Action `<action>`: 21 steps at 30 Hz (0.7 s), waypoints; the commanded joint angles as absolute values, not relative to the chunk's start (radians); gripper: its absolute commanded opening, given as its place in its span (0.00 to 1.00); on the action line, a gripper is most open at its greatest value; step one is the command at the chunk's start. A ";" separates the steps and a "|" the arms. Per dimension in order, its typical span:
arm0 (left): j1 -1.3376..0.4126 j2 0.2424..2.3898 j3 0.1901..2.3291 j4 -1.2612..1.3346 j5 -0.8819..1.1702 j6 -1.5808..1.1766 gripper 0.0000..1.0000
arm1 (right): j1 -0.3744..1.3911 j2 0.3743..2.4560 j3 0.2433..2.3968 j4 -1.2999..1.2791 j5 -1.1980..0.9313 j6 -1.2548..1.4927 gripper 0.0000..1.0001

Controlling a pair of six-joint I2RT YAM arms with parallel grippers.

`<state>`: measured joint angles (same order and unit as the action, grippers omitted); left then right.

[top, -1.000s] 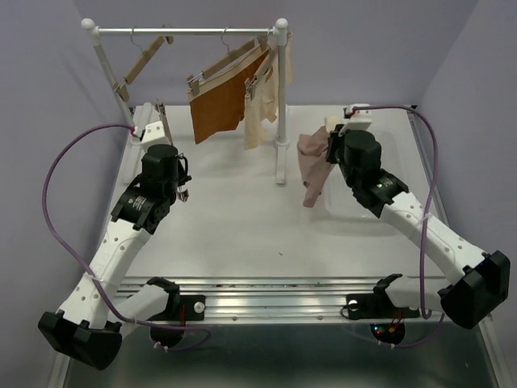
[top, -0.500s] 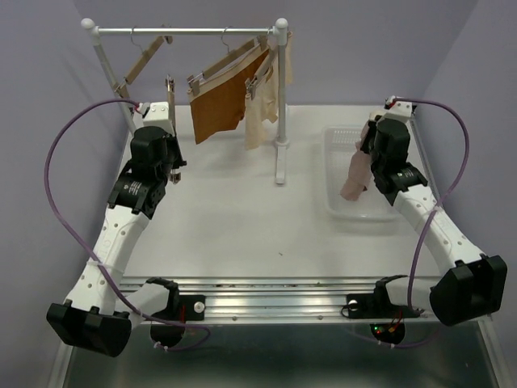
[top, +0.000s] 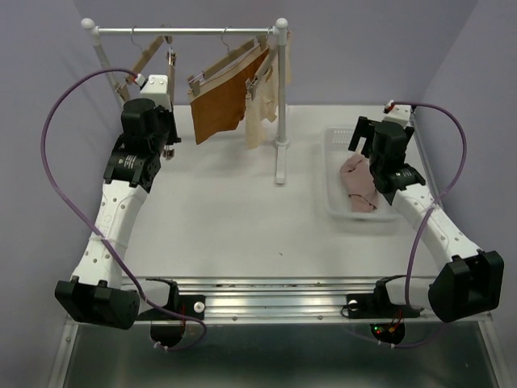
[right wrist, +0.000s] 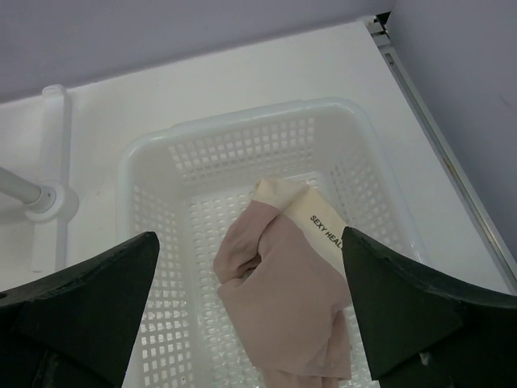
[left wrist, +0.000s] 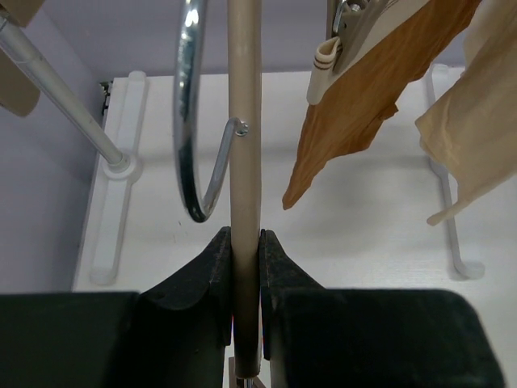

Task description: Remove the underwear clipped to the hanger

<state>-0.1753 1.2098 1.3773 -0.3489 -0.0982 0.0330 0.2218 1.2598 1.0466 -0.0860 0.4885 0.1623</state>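
Observation:
The pinkish-beige underwear (right wrist: 283, 299) lies crumpled in the white basket (right wrist: 161, 202), loose. My right gripper (right wrist: 250, 236) hangs open just above it, its fingers wide apart on either side. From above, the same underwear (top: 358, 184) shows in the basket (top: 333, 139) below the right gripper (top: 369, 139). The rust-brown underwear (top: 218, 105) and the cream underwear (top: 260, 105) hang clipped to hangers on the rail (top: 194, 32). My left gripper (left wrist: 245, 250) is shut on the beige bar of a bare hanger (left wrist: 243, 121), held upright near the rail's left part (top: 170, 69).
The rack's right post (top: 281, 97) and its foot stand mid-table between the arms. Another bare wooden hanger (top: 141, 65) hangs at the rail's left end. Purple walls close in the back and sides.
My right gripper carried the pinkish-beige underwear over the basket, opened, and the garment dropped in. My left arm moved up and back with the bare hanger toward the rail.

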 commanded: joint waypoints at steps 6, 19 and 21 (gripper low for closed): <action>-0.147 1.334 1.589 -0.353 -0.058 0.129 0.00 | 0.215 1.178 1.035 -0.051 0.486 0.169 1.00; -0.144 1.519 1.822 -0.489 -0.049 0.215 0.00 | 0.215 1.164 1.031 -0.034 0.485 0.173 1.00; -0.143 1.528 1.838 -0.483 -0.048 0.225 0.00 | 0.215 1.161 1.026 -0.026 0.477 0.172 1.00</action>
